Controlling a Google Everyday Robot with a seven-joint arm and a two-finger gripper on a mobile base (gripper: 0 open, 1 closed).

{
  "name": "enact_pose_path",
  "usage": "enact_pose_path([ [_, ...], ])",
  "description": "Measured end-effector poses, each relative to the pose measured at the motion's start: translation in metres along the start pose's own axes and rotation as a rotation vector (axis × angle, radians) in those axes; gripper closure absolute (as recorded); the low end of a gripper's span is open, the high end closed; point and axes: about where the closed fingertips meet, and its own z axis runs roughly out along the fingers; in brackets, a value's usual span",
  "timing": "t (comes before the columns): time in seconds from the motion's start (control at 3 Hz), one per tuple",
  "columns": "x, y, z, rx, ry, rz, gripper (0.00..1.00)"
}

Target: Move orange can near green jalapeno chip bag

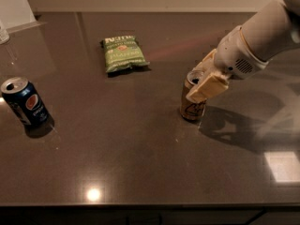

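The orange can (192, 108) stands upright on the dark table, right of centre. My gripper (197, 82) has come in from the right at the can's top. One cream finger (207, 88) crosses the front of the can and the other sits behind it. The jaws are open around the can's upper part, and the can rests on the table. The green jalapeno chip bag (123, 54) lies flat at the back, to the left of the can and well apart from it.
A dark blue can (25, 102) with a round red-white-blue logo stands at the left edge. The white arm (262, 36) reaches in from the upper right. The table's front edge (150, 204) runs along the bottom.
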Motion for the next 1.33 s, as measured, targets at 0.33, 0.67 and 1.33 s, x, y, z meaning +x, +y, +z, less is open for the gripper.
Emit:
enact_pose_path([
  [0.33, -0.021, -0.014, 0.004, -0.003, -0.005, -0.005, 0.88],
  [0.67, -0.048, -0.041, 0.011, 0.007, -0.012, 0.003, 1.00],
  [1.33, -0.090, -0.107, 0.042, 0.025, -0.032, 0.059, 1.00],
])
